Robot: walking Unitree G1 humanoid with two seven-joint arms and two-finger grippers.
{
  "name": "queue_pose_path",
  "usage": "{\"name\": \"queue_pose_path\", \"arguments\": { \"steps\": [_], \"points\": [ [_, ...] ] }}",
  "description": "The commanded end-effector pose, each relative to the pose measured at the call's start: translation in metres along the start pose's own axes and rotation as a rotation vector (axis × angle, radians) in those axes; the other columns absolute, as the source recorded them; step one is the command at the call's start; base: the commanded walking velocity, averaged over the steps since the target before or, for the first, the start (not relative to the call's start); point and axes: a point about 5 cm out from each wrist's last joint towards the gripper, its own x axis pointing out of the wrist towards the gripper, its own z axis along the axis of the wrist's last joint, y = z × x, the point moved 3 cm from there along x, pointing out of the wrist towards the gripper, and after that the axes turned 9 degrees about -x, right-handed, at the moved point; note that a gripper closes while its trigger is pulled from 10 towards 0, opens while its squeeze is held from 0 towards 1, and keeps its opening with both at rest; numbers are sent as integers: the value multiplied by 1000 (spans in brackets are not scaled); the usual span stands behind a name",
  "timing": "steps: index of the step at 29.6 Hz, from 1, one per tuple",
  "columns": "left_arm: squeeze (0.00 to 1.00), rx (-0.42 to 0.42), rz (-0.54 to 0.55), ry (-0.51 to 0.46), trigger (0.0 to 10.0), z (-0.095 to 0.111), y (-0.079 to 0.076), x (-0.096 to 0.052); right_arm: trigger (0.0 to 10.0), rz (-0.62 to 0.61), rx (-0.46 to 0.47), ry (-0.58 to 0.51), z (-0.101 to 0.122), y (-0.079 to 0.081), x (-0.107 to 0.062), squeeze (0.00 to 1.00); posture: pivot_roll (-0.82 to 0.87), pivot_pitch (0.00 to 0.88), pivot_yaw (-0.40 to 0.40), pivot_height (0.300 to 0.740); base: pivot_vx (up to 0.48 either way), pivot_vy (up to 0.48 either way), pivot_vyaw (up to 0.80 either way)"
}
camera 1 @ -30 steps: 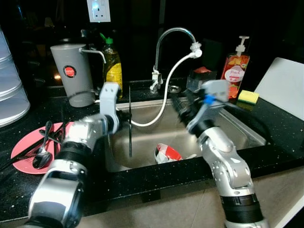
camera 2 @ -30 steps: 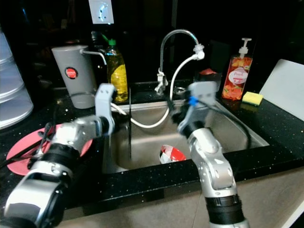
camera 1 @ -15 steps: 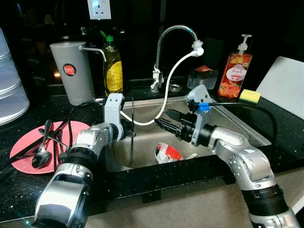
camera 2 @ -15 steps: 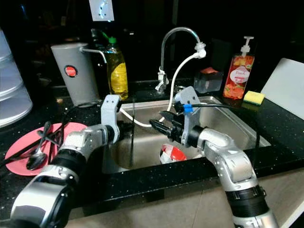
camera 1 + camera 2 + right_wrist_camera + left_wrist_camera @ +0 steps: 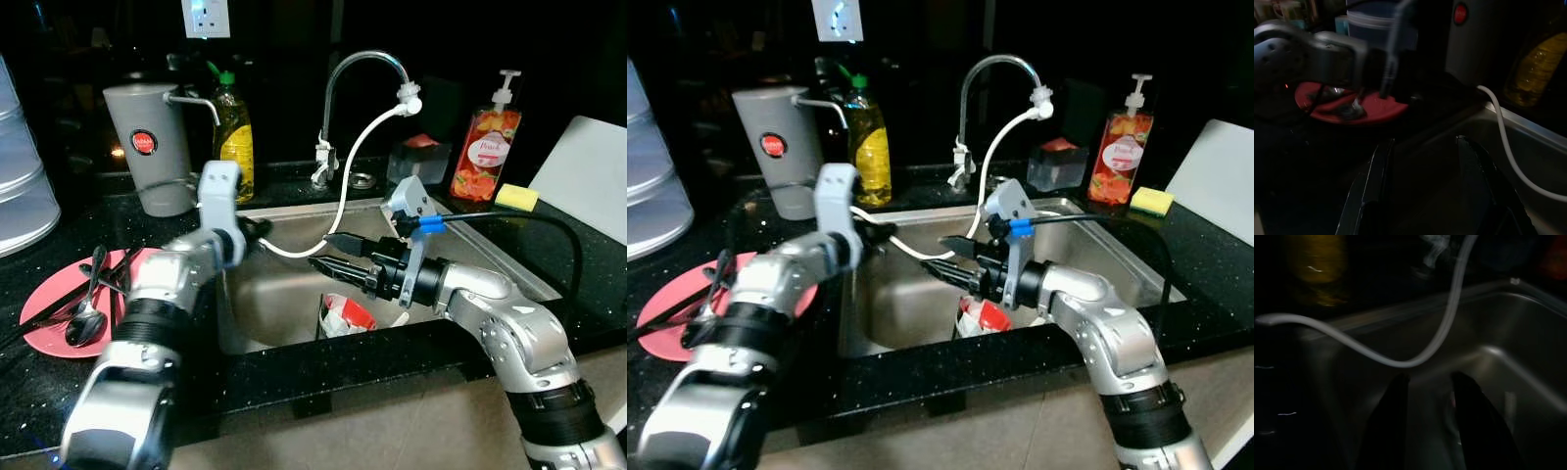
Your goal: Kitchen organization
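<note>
While both arms reach over the steel sink [image 5: 490,257], readable text is scarce: the orange soap bottle [image 5: 480,147] label seems to say "Peach"; the grey jug [image 5: 147,147] carries a red round badge, too small to read. Yellow liquid fills the green-capped dish soap bottle [image 5: 233,132]. Inside the basin lies a red-and-white packet [image 5: 343,315], below the right gripper [image 5: 328,257], whose fingers stand apart, empty. Left gripper [image 5: 1427,396], near the basin's left rim, also parted, holding nothing. Pink plate [image 5: 44,318] on the black counter holds a spoon [image 5: 86,318] and chopsticks. White hose [image 5: 358,171] droops from the tap into the basin between the arms.
</note>
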Motion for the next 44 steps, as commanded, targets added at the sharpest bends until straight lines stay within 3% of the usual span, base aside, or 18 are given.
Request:
{"name": "queue_pose_path", "arguments": {
  "steps": [1, 2, 5, 6, 9, 10, 12, 16, 17, 21, 23, 24, 25, 31, 35, 36, 40, 44],
  "points": [
    [0, 32, 64, 16, 10000, 2, 13, -12, 10000, 23, 3, -29, 8, 3, 1, 0, -50, 66, -10, 740, 0, 0, 0],
    [0, 39, 96, 17, 10000, 4, 21, -20, 10000, 29, 7, -40, 9, 4, 1, 0, -50, 66, -10, 740, 0, 0, 0],
    [0, 6, 342, 6, 10000, 4, 64, -50, 10000, 45, 4, -65, 12, 4, 3, 0, -8, 75, -15, 740, 0, 0, 0],
    [0, 6, 342, 6, 10000, 4, 64, -50, 10000, 45, 4, -65, 12, 4, 3, 0, -8, 75, -15, 740, 0, 0, 0],
    [0, -35, 535, -6, 10000, 1, 86, -71, 10000, 53, 6, -82, 15, 3, 7, 0, 3, 74, -13, 740, 0, 0, 0],
    [0, -35, 535, -6, 10000, 1, 86, -71, 10000, 53, 6, -82, 15, 3, 7, 0, 3, 74, -13, 740, 0, 0, 0],
    [0, -54, 655, -10, 10000, -11, 92, -82, 10000, 63, 2, -89, 16, 4, 9, 0, 6, 74, -9, 740, 0, 0, 0],
    [0, -68, 709, 1, 10000, -21, 91, -85, 10000, 64, -1, -89, 16, 4, 10, 0, 17, 75, -3, 740, 0, 0, 0],
    [0, -52, 712, 34, 10000, -33, 75, -87, 10000, 62, 1, -89, 15, 4, 11, 0, 17, 73, 3, 740, 0, 0, 0],
    [0, -1, 662, 51, 10000, -41, 49, -84, 10000, 44, 9, -90, 13, 4, 12, 0, 12, 70, 15, 740, 0, 0, 0],
    [0, 6, 656, 51, 10000, -41, 48, -84, 10000, 43, 9, -91, 13, 4, 12, 0, 12, 70, 15, 740, 0, 0, 0],
    [192, 21, 665, 38, 10000, -38, 47, -85, 10000, 41, 11, -91, 13, 4, 12, 0, 9, 68, 18, 740, 0, 0, 0],
    [1000, 25, 682, 18, 10000, -36, 47, -88, 10000, 39, 13, -91, 13, 4, 12, 0, 7, 67, 22, 740, 0, 0, 0],
    [1000, -12, 798, -17, 10000, -38, 46, -107, 10000, 32, 20, -86, 10, 5, 11, 0, 5, 66, 26, 740, 0, 0, 0],
    [1000, -26, 815, -11, 10000, -42, 43, -111, 10000, 32, 22, -86, 9, 5, 12, 0, 4, 67, 26, 740, 0, 0, 0],
    [0, -35, 820, 14, 10000, -52, 38, -115, 10000, 33, 26, -85, 9, 6, 14, 0, 1, 71, 20, 740, 0, 0, 0],
    [0, -59, 817, 78, 10000, -70, 36, -115, 10000, 40, 33, -88, 9, 8, 16, 0, 0, 72, 18, 740, 0, 0, 0],
    [0, -61, 812, 93, 10000, -75, 36, -114, 10000, 43, 36, -89, 8, 9, 17, 0, 1, 73, 15, 740, 0, 0, 0]
  ]
}}
